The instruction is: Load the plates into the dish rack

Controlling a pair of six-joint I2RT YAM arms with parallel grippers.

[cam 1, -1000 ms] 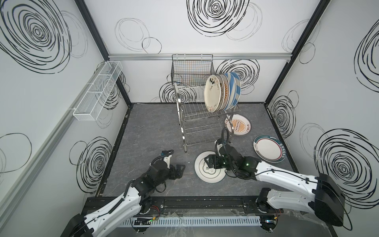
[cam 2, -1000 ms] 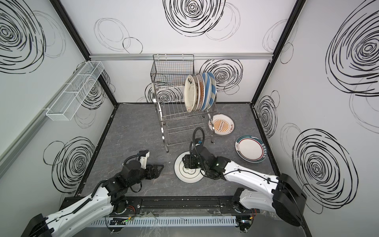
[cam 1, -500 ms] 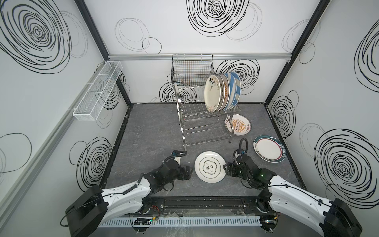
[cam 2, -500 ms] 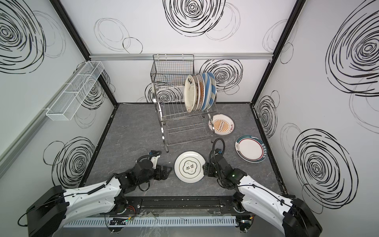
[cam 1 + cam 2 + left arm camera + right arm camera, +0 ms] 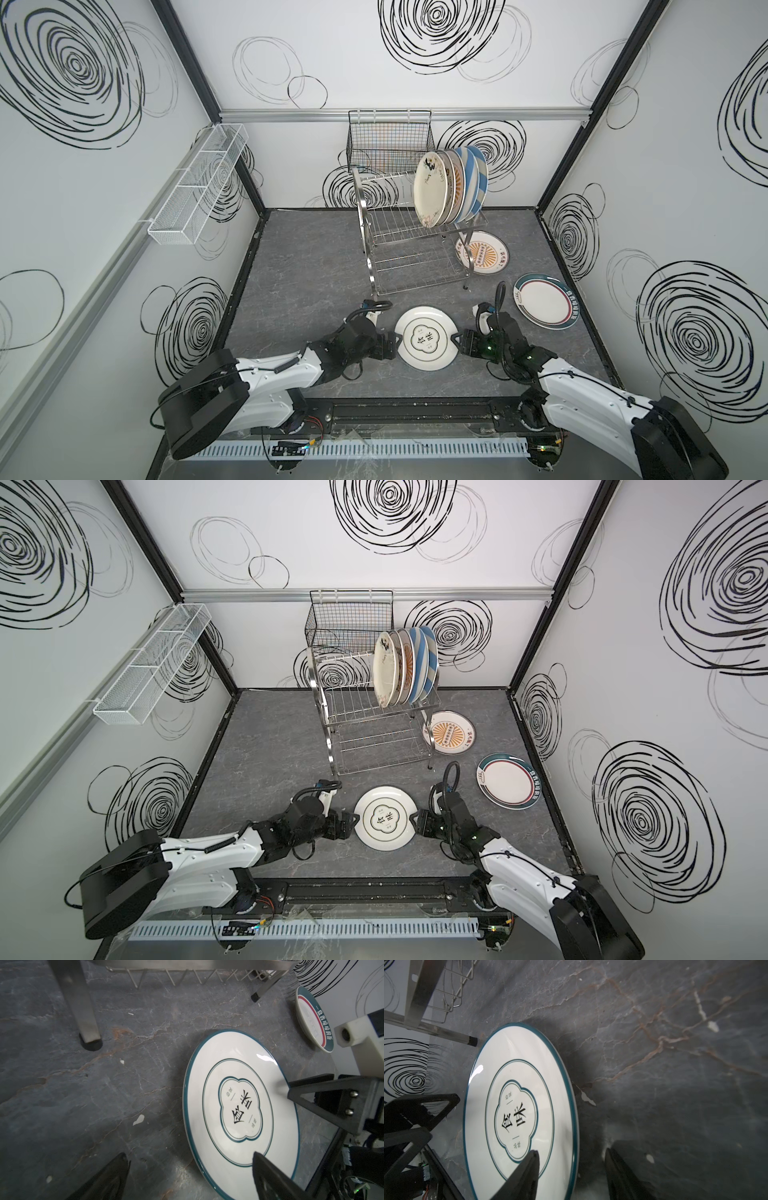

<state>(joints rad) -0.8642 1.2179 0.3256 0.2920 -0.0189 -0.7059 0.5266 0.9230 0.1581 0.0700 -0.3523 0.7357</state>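
A white plate with a teal rim and black Chinese characters [image 5: 426, 338] [image 5: 384, 817] lies flat on the grey table near the front. My left gripper [image 5: 395, 344] [image 5: 189, 1155] is open at the plate's left rim, one finger over the plate [image 5: 239, 1105] and one over the table. My right gripper [image 5: 458, 341] [image 5: 572, 1151] is open and straddles the right rim of this plate [image 5: 519, 1084]. The dish rack [image 5: 362, 224] [image 5: 374, 750] stands behind, with several plates [image 5: 451, 187] upright in its top tier.
An orange sunburst plate [image 5: 482, 253] lies by the rack's right foot. A green-rimmed plate [image 5: 546, 301] lies further right, near the wall. A black wire basket [image 5: 388, 141] hangs behind the rack. A white mesh tray [image 5: 199, 187] is fixed to the left wall.
The right gripper drew back off the plate's middle to its right rim and its jaws narrowed. The left gripper moved right, up to the left rim. The plate stayed put.
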